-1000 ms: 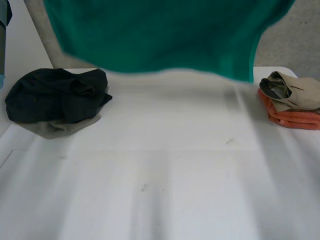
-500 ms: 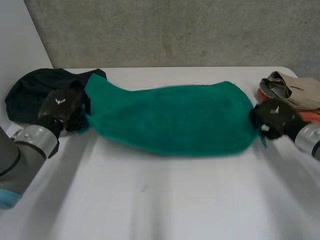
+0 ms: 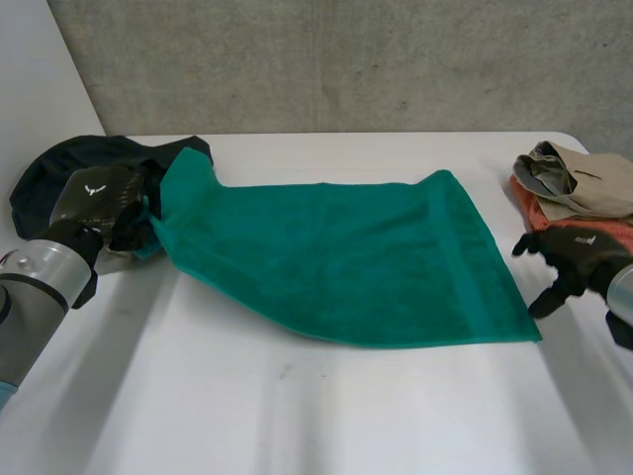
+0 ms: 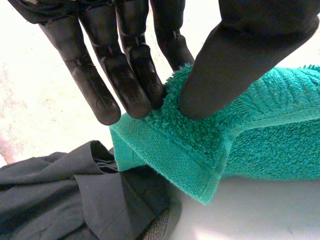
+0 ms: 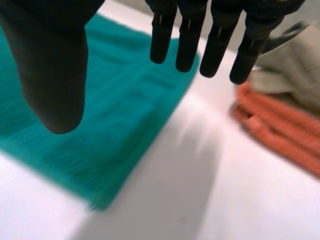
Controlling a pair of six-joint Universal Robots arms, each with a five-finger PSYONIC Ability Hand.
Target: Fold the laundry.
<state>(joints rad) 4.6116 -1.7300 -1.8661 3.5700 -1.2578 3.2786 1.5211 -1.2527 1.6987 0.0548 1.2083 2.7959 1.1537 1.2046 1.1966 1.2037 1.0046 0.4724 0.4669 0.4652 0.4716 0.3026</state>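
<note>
A green towel [image 3: 346, 257] is spread across the middle of the white table [image 3: 297, 406], its left end held up. My left hand [image 3: 94, 203] is at its left corner; in the left wrist view the fingers [image 4: 125, 75] and thumb pinch that corner of the green towel [image 4: 210, 135]. My right hand [image 3: 569, 259] hovers just off the towel's right edge with fingers spread and nothing in them. The right wrist view has the straight fingers [image 5: 200, 40] above the green towel's [image 5: 115, 125] right corner, apart from it.
A dark crumpled garment [image 3: 59, 178] lies at the back left, under and behind my left hand, also seen as the dark garment [image 4: 65, 195]. A folded stack, beige on orange [image 3: 584, 198], sits at the back right; the orange cloth [image 5: 280, 130] is close beside my right hand.
The towel came down from the air and its right part now lies on the table, its left end still held up. My right hand let go of its right corner and opened; the left hand still pinches its corner.
</note>
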